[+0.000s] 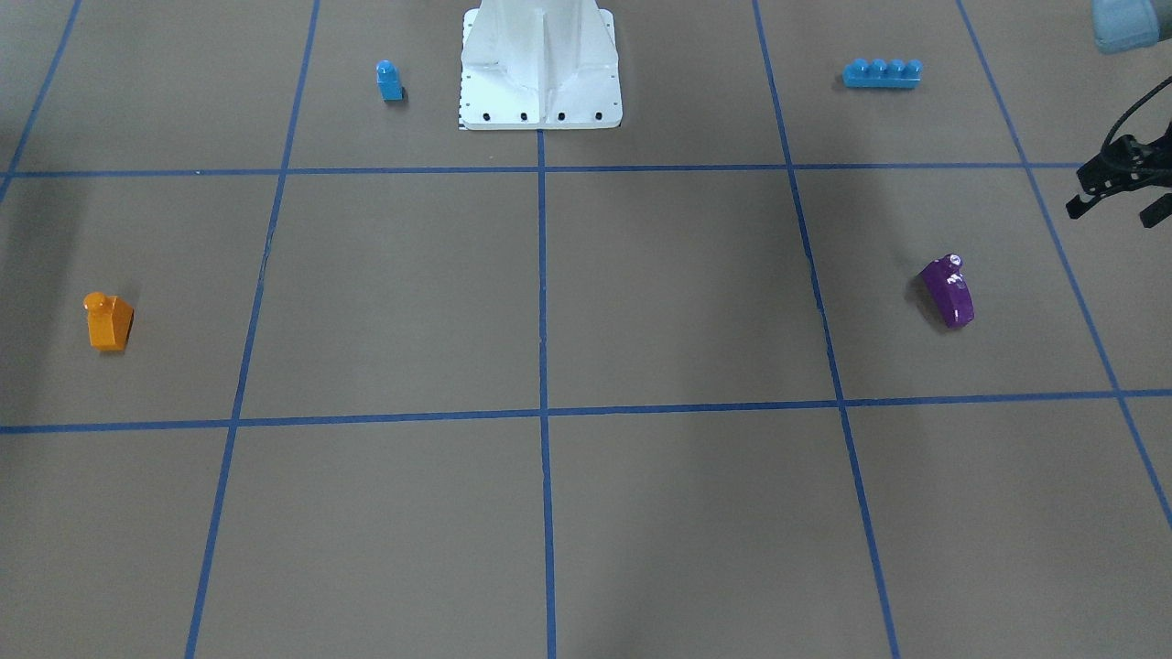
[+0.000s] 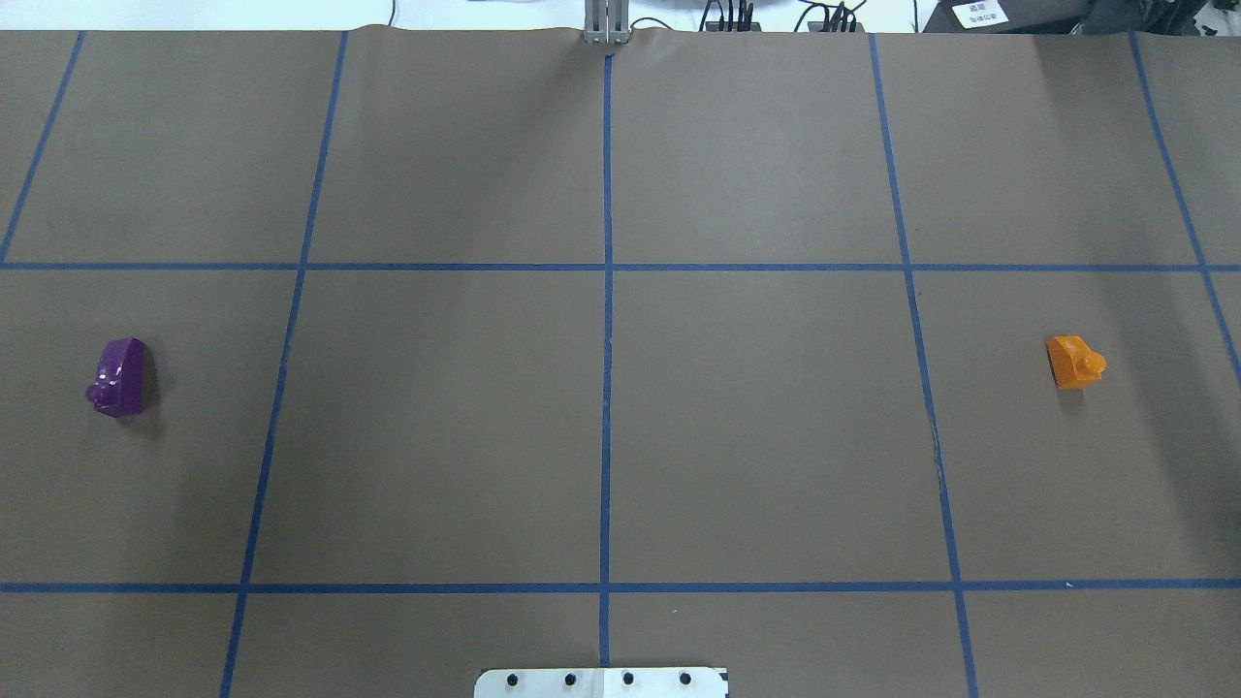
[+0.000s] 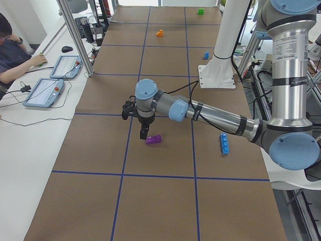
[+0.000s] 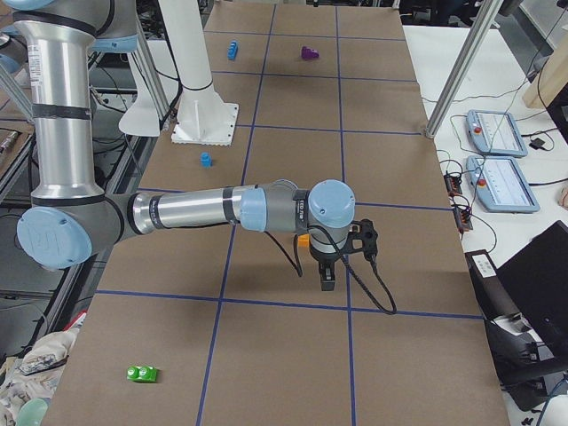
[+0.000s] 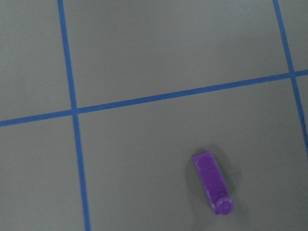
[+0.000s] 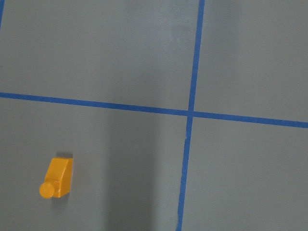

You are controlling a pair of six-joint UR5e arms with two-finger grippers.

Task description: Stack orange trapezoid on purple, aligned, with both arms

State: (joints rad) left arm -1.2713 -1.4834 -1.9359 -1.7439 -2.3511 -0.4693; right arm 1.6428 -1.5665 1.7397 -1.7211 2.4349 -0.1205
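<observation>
Left gripper [image 1: 1115, 212] spread and empty, right gripper [image 4: 326, 273] also empty, its spread unreadable: we should centre them squarely over purple [image 1: 948, 291] and orange [image 1: 109, 321] before descending.

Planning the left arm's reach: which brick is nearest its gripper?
The purple sloped brick, just beside the left gripper; the long blue brick sits farther off, the green one farthest of all.
</observation>
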